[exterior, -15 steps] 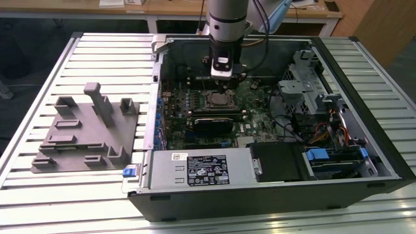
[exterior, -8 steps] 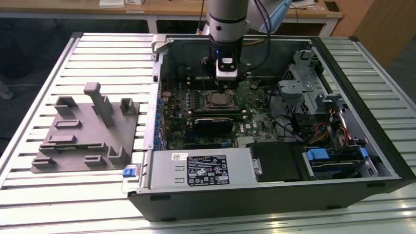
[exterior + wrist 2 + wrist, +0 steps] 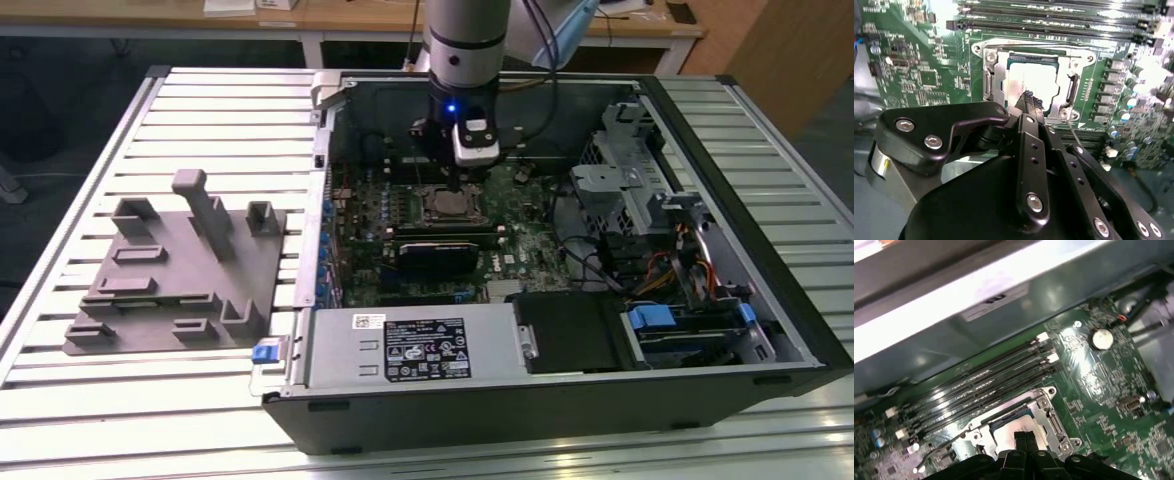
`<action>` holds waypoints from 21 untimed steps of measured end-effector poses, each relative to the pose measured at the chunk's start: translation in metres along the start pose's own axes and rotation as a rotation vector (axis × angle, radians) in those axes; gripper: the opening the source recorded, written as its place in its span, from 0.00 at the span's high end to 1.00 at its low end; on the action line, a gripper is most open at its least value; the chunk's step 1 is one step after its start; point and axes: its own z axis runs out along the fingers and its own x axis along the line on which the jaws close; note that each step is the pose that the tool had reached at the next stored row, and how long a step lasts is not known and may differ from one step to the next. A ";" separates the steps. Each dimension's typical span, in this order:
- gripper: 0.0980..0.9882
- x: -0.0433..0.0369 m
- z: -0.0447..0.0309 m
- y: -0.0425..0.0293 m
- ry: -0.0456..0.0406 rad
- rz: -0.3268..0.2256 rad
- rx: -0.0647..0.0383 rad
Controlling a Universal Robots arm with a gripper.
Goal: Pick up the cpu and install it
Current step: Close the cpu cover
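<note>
The cpu (image 3: pixel 1030 80), a pale silvery square, lies flat inside the metal socket frame (image 3: pixel 1074 85) on the green motherboard. In the exterior view the cpu (image 3: pixel 451 207) sits in the middle of the open computer case. My gripper (image 3: pixel 461 182) hangs straight down over it. In both wrist views the two black fingertips (image 3: pixel 1029 98) are pressed together with nothing between them, just above the chip's top. The gripper (image 3: pixel 1026 438) covers part of the cpu (image 3: pixel 1004 427) in the first wrist view. The socket's thin wire lever (image 3: pixel 944 449) stands off to one side.
Black memory slots (image 3: pixel 979 385) run beside the socket. In the case a labelled power supply box (image 3: pixel 414 345) lies at the front, a black block (image 3: pixel 434 255) below the socket, and drive cages (image 3: pixel 641 195) on the exterior view's right. A grey fixture plate (image 3: pixel 180 270) lies outside.
</note>
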 end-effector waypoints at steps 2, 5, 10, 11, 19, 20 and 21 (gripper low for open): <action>0.99 0.0000 0.0005 0.0000 0.0015 -0.036 -0.001; 0.99 0.0000 0.0013 0.0000 0.0035 -0.085 -0.003; 0.99 0.0001 0.0025 -0.0001 0.0064 -0.163 -0.004; 0.99 0.0001 0.0027 -0.0001 0.0069 -0.179 -0.004; 0.99 -0.0003 0.0039 -0.0010 0.0067 -0.262 0.003; 0.99 -0.0006 0.0039 -0.0016 0.0067 -0.264 0.004; 0.99 -0.0010 0.0041 -0.0024 0.0067 -0.265 0.004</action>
